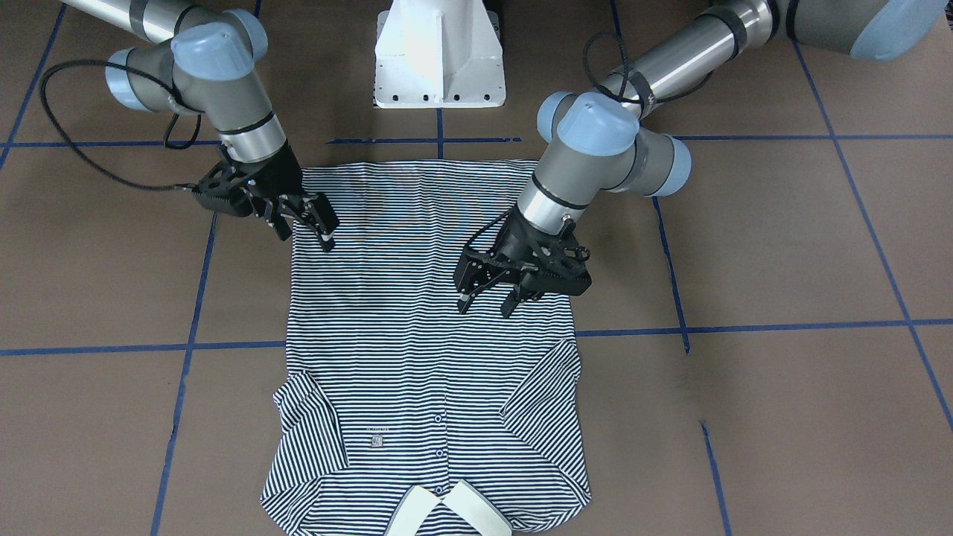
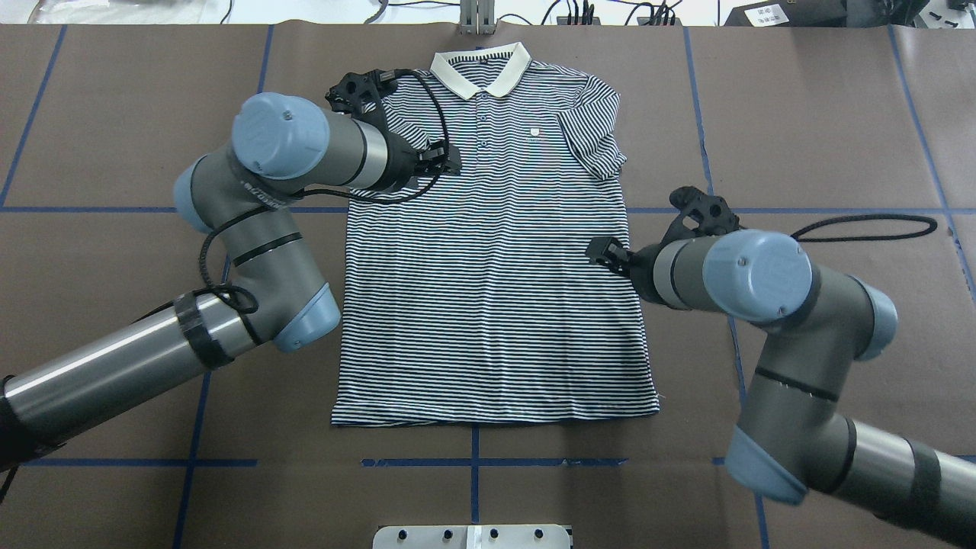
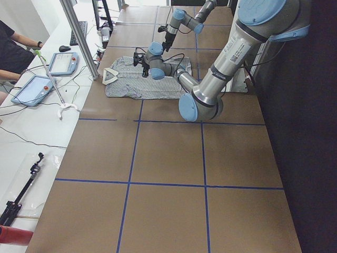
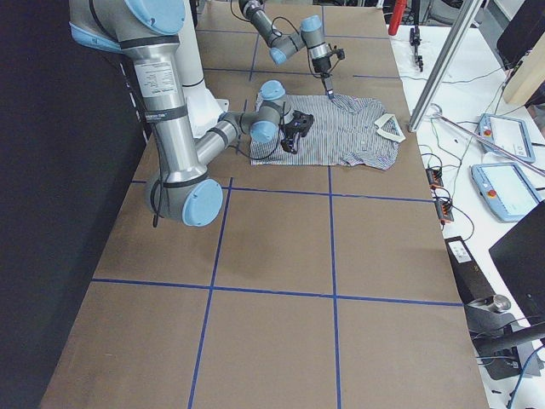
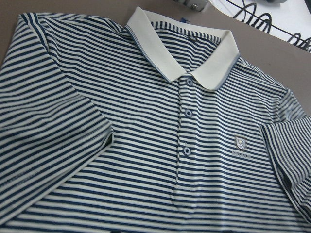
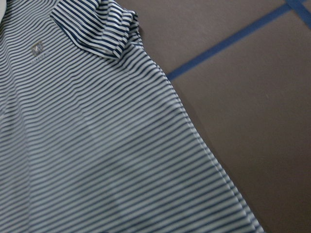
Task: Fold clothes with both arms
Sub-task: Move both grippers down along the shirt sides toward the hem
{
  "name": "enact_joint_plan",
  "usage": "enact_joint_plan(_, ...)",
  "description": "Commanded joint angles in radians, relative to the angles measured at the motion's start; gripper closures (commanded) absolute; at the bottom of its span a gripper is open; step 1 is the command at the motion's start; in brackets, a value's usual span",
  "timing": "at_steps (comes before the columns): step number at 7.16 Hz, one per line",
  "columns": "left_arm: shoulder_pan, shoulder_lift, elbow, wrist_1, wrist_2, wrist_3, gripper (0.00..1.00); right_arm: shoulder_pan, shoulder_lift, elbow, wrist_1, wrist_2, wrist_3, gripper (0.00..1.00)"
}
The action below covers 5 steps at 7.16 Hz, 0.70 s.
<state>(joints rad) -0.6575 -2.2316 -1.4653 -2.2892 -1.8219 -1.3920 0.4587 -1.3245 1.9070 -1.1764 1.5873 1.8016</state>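
The striped polo shirt (image 2: 496, 305) lies flat and front up on the brown table, its cream collar (image 2: 480, 69) away from the robot and both sleeves folded in over the chest. My left gripper (image 1: 488, 304) is open and empty, above the shirt's body on its left side; overhead it (image 2: 450, 160) is near the button placket. My right gripper (image 1: 305, 232) is open and empty over the shirt's right edge (image 2: 604, 250). The left wrist view shows collar, buttons and logo patch (image 5: 239, 143). The right wrist view shows the shirt's side edge (image 6: 194, 136). No fingers show in either wrist view.
The white pedestal base (image 1: 439, 59) stands behind the shirt's hem. Blue tape lines (image 1: 744, 327) cross the brown table. Beyond the collar end is an operators' bench with tablets (image 3: 63, 63) and a metal post (image 3: 79, 37).
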Motion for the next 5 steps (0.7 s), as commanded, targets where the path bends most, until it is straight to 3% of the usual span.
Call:
enact_joint_plan(1, 0.032, 0.154, -0.199, 0.017, -0.119, 0.002, 0.25, -0.229, -0.125, 0.116, -0.043, -0.186, 0.172, 0.1)
enact_joint_plan(2, 0.045, 0.162, -0.194, 0.019, -0.113, -0.002, 0.25, -0.27, -0.14, 0.11, -0.066, -0.255, 0.183, 0.17)
enact_joint_plan(5, 0.059, 0.17, -0.182, 0.017, -0.105, -0.004, 0.23, -0.272, -0.142, 0.116, -0.16, -0.251, 0.229, 0.22)
